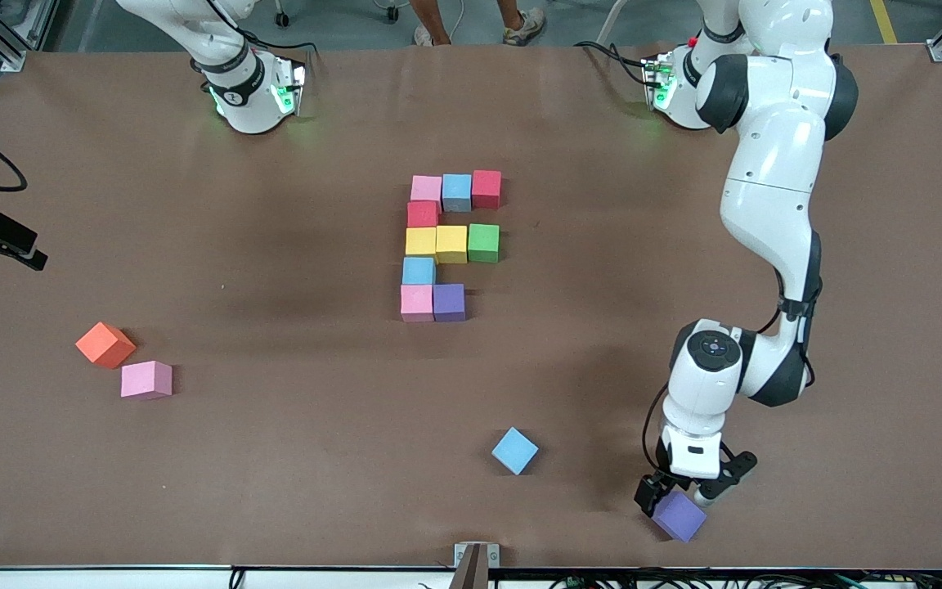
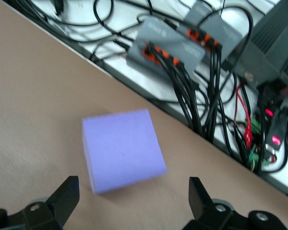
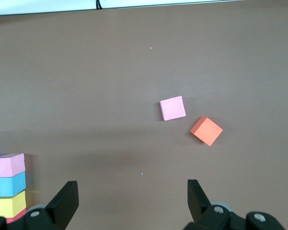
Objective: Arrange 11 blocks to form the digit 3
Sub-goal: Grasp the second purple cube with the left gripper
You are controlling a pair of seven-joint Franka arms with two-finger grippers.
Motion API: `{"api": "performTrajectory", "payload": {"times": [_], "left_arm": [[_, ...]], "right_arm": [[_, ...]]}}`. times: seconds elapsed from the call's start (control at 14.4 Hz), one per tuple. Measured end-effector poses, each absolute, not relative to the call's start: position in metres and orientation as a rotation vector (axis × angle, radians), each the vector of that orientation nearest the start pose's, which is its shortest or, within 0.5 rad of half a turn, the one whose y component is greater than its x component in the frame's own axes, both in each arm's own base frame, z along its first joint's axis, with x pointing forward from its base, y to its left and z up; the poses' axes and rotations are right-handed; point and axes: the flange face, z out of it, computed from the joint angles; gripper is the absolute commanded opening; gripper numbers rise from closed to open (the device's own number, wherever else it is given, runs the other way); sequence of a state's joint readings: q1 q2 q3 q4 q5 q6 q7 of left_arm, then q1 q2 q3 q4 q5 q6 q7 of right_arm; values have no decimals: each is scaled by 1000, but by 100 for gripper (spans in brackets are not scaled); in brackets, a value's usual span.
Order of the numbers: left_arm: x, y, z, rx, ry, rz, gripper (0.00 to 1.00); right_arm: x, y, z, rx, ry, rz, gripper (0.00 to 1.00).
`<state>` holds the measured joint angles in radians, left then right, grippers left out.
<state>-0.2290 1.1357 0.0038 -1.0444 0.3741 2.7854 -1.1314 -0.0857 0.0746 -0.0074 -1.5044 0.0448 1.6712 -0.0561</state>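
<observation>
Ten of the blocks form a touching figure [image 1: 446, 243] mid-table, topped by a pink, light blue and red row; its pink end cube [image 3: 7, 165] shows in the right wrist view. A loose purple block [image 1: 679, 515] [image 2: 122, 148] lies by the table's front edge. My left gripper [image 1: 684, 489] [image 2: 133, 199] hangs low over it, open, with the cube just ahead of the fingertips and not between them. My right gripper [image 3: 133, 201] is open and empty, high over bare table at the right arm's end; it is at the left edge of the front view and waits.
A loose light blue cube [image 1: 514, 451] lies between the figure and the front edge. An orange cube [image 1: 105, 344] [image 3: 206, 131] and a pink cube [image 1: 146, 379] [image 3: 173, 108] sit toward the right arm's end. Cables and grey boxes [image 2: 182, 48] lie just past the table's front edge.
</observation>
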Motion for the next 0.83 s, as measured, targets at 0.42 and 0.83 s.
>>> {"api": "performTrajectory", "payload": {"times": [0.42, 0.83], "left_arm": [[803, -152, 202, -3002, -998, -1082, 100], [799, -157, 186, -3022, -1009, -1073, 82]], "right_arm": [[586, -45, 623, -3100, 47, -146, 100], [587, -25, 623, -3099, -6, -143, 100]]}}
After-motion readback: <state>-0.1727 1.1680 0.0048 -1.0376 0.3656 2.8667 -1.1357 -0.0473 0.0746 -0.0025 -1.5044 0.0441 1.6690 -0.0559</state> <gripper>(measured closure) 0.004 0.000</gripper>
